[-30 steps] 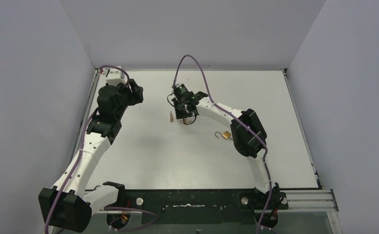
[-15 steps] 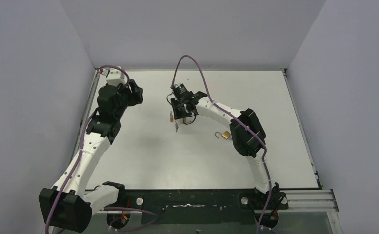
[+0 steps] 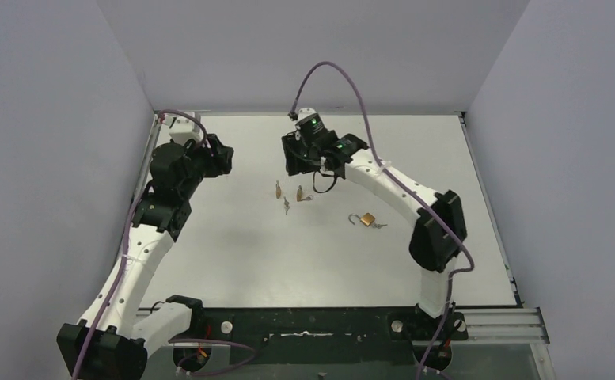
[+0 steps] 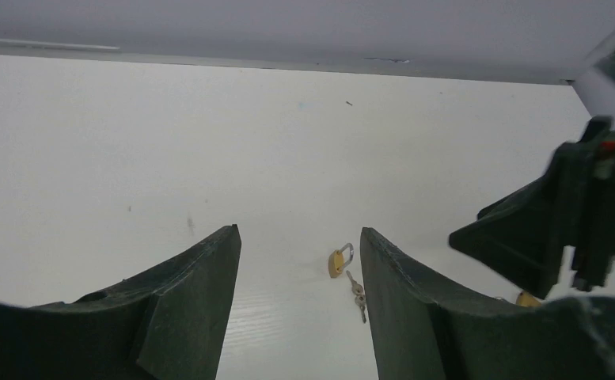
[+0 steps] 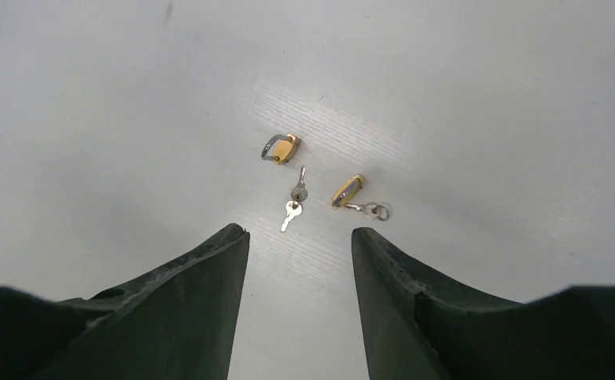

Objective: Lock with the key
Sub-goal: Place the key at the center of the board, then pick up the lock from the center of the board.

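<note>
Three small brass padlocks lie on the white table. One padlock (image 3: 278, 188) has a loose pair of keys (image 3: 286, 206) beside it. A second padlock (image 3: 302, 194) lies just to its right with a key ring. A third padlock (image 3: 366, 219) with an open shackle lies further right. My right gripper (image 3: 296, 162) is open and empty, above and behind the first two. In its wrist view I see the padlock (image 5: 280, 149), the keys (image 5: 294, 207) and the second padlock (image 5: 347, 191) beyond the open gripper (image 5: 298, 237). My left gripper (image 3: 217, 158) is open and empty at the left. Its view (image 4: 298, 233) shows a padlock (image 4: 338, 260) and keys (image 4: 358, 291).
Grey walls enclose the table on three sides. The right arm's gripper (image 4: 573, 229) shows at the right of the left wrist view. The right arm's purple cable (image 3: 343, 75) loops above the back of the table.
My right gripper has lifted and drawn back from the padlocks, uncovering the second padlock. The keys now lie loose on the table. The left arm has shifted slightly.
</note>
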Action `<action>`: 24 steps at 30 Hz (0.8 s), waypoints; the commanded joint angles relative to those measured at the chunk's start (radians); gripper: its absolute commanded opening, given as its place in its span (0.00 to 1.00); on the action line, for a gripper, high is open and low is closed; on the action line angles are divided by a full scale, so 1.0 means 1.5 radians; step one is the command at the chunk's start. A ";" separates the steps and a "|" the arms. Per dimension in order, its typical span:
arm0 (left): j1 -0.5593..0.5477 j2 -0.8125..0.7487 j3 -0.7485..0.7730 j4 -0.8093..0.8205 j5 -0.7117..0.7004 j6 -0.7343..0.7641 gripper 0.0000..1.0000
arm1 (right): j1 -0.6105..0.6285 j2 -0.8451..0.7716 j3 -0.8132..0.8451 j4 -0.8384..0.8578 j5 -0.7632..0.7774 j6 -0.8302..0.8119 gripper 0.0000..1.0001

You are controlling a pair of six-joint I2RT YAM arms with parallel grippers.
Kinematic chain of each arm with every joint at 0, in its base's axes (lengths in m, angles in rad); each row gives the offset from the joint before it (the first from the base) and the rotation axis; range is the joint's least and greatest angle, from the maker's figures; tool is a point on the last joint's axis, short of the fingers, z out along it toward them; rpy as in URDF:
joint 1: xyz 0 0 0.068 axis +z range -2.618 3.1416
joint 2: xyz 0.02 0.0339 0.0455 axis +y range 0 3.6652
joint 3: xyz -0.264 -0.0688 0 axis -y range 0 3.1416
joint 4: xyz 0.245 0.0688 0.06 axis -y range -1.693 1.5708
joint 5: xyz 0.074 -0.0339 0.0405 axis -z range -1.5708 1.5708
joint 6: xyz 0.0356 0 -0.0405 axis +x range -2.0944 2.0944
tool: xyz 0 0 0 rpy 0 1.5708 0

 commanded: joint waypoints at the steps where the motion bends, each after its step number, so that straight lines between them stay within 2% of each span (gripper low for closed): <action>1: 0.005 -0.033 0.047 -0.010 0.108 0.018 0.55 | -0.025 -0.201 -0.069 0.002 0.084 -0.031 0.52; 5: 0.006 -0.021 0.079 -0.050 0.278 0.032 0.55 | -0.107 -0.327 -0.249 -0.004 0.071 -0.008 0.53; 8: 0.005 -0.026 0.089 -0.077 0.311 0.027 0.58 | -0.173 -0.399 -0.365 -0.013 0.061 -0.010 0.59; 9: 0.005 -0.031 0.090 -0.083 0.310 0.025 0.62 | -0.183 -0.421 -0.399 -0.016 0.072 -0.013 0.62; 11: 0.006 -0.044 0.090 -0.096 0.307 0.027 0.78 | -0.190 -0.455 -0.456 -0.021 0.098 -0.018 0.69; 13: 0.006 -0.052 0.091 -0.102 0.313 0.029 0.86 | -0.190 -0.475 -0.497 -0.025 0.108 -0.021 0.76; 16: 0.006 -0.055 0.098 -0.110 0.341 0.032 0.87 | -0.190 -0.489 -0.545 -0.001 0.100 -0.036 0.79; 21: 0.006 -0.057 0.100 -0.113 0.377 0.036 0.88 | -0.191 -0.503 -0.620 0.108 0.058 -0.111 0.81; 24: 0.007 -0.059 0.102 -0.121 0.412 0.048 0.88 | -0.194 -0.479 -0.628 0.143 0.059 -0.117 0.80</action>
